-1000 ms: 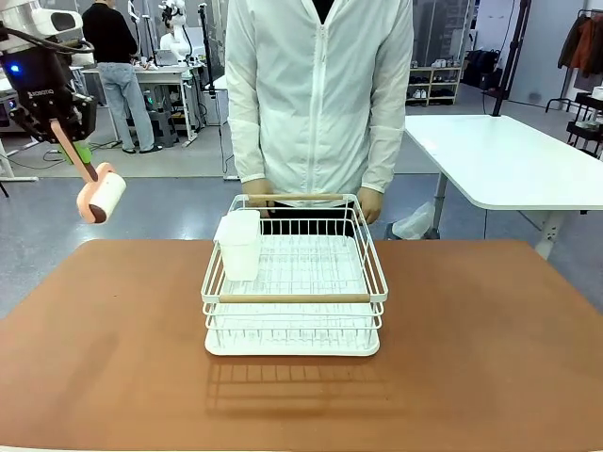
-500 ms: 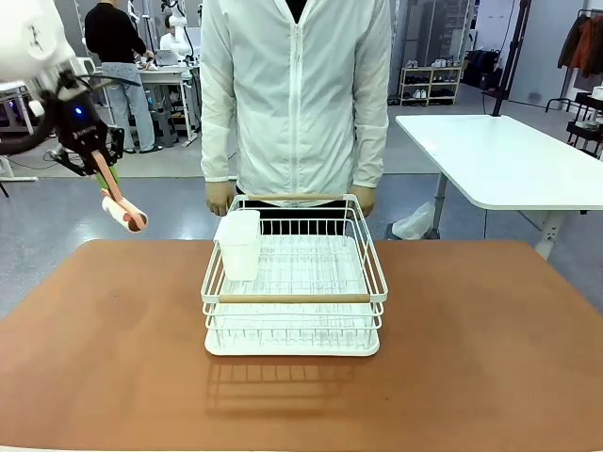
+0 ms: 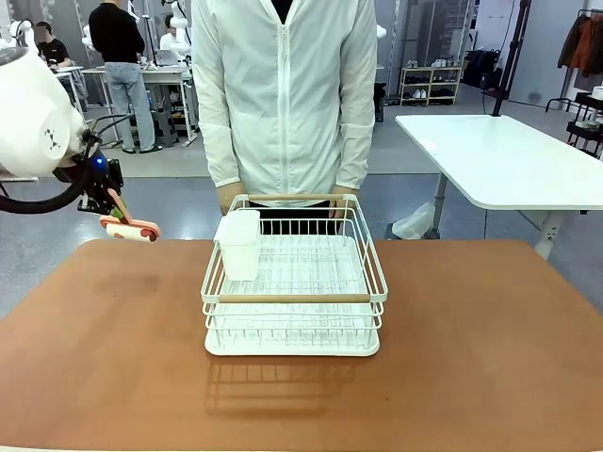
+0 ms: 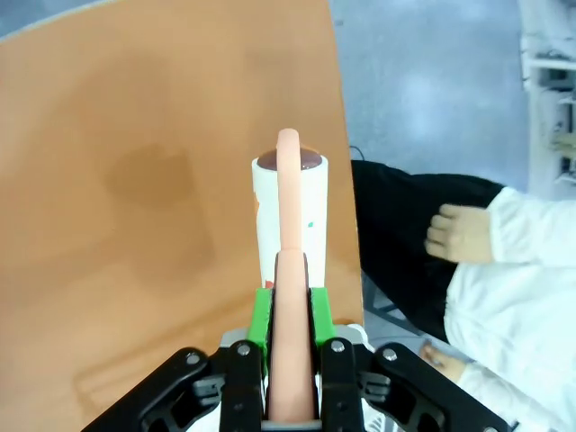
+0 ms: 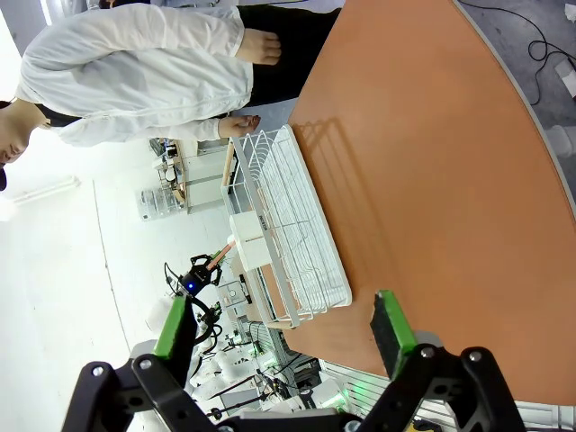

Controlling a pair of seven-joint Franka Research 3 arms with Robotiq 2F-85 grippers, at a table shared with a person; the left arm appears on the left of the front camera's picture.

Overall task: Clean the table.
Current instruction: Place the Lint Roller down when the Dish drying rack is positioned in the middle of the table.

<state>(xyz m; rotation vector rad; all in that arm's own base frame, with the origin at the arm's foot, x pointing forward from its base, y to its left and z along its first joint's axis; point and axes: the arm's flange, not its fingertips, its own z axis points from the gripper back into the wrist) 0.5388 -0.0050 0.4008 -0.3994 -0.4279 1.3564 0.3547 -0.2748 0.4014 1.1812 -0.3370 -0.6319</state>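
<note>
The reddish-brown table (image 3: 471, 339) spreads across the front view. My left gripper (image 3: 113, 201) hovers over its far left corner, shut on the pink handle (image 3: 119, 205) of a lint roller. The white roll (image 3: 132, 231) lies level just above the tabletop. In the left wrist view the green pads (image 4: 261, 313) clamp the pink handle (image 4: 290, 360). The roll (image 4: 290, 209) points along the table (image 4: 135, 180) near its edge. My right gripper (image 5: 281, 331) is open and high above the table (image 5: 432, 135), with nothing between its fingers.
A white wire rack (image 3: 292, 282) with wooden handles stands mid-table, a white cup holder (image 3: 239, 243) hooked on its left side. A person in a white jacket (image 3: 283, 94) stands at the far edge behind the rack, a hand (image 4: 459, 234) close to the roller.
My left arm has swung down and inward. The roller has gone from hanging high at the left to lying level near the table's far left corner. The person has shifted slightly left.
</note>
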